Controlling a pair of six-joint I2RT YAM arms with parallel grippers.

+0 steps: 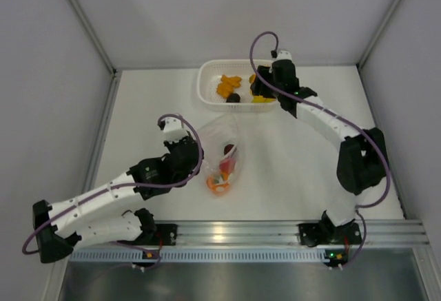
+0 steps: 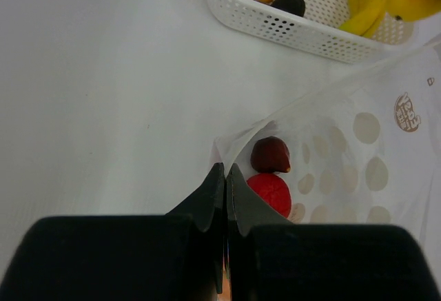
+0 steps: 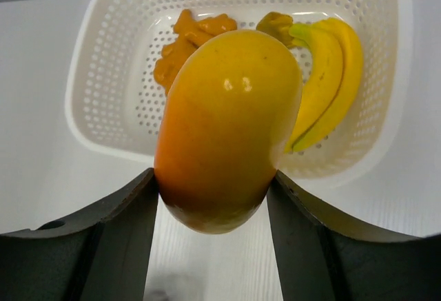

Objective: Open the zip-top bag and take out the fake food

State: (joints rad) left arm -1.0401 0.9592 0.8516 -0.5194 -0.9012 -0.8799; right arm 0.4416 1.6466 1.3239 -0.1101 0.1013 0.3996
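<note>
You've got a white tabletop (image 1: pixel 158 101) boxed in by pale grey wall panels (image 1: pixel 227 12) at 9, 12 and 3 o'clock, metal corner struts (image 1: pixel 83 18) at 11 and 1. Aluminium rail (image 1: pixel 262 233) along 6 o'clock with a glare spot. Lighting even, shadows soft

Basket (image 3: pixel 103 60) middle hidden behind mango (image 3: pixel 227 129), zip-top bag (image 2: pixel 358 149) cut off at right edge, banana (image 2: pixel 365 1) within the frame
</note>
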